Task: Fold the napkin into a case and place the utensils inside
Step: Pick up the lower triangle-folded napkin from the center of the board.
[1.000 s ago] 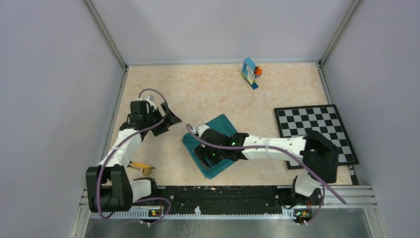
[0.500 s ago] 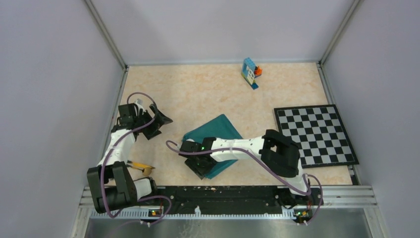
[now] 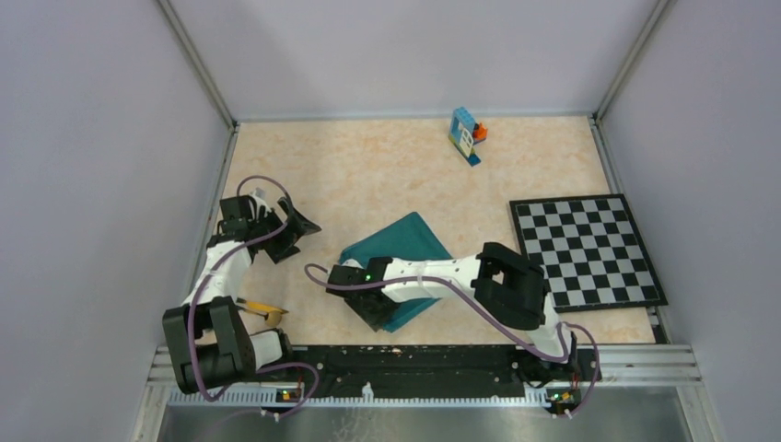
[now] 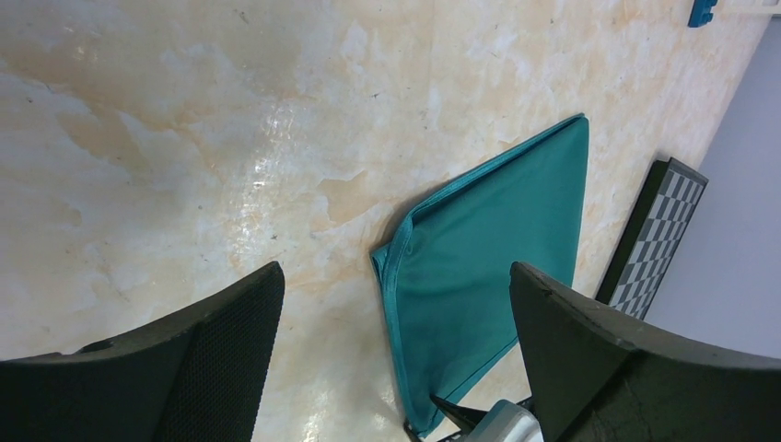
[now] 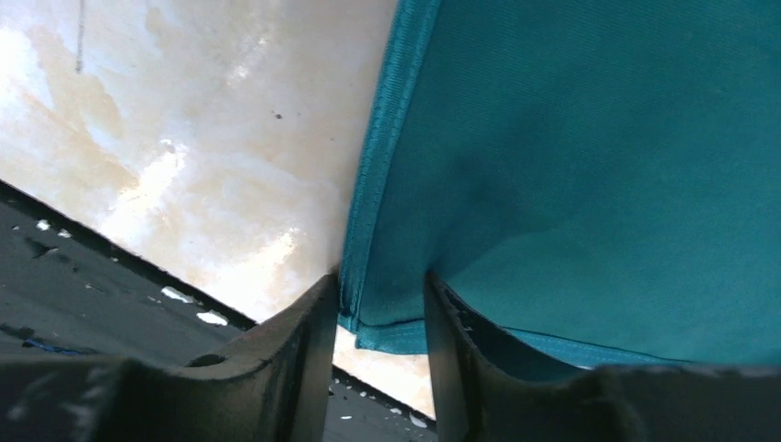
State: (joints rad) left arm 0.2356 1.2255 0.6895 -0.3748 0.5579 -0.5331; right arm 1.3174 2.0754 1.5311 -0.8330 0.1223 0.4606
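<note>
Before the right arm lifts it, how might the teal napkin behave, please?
Probably floppy: the napkin lies in soft folded layers. Likely light, so the right fingers around its hemmed corner may drag the rest along.

Plain lavender-grey walls [image 3: 92, 138] enclose a marbled beige tabletop [image 3: 368, 157] — evenly lit.

Count: my left gripper [image 4: 394, 281] plus right gripper [image 5: 379, 296], so two. One napkin [image 3: 410, 241], centre. One checkerboard mat [image 3: 585, 250], 3 o'clock. One toy blocks [image 3: 467, 134] cluster, 1 o'clock. Utensils [image 3: 262, 309], 8 o'clock, two I think, tiny tho.
</note>
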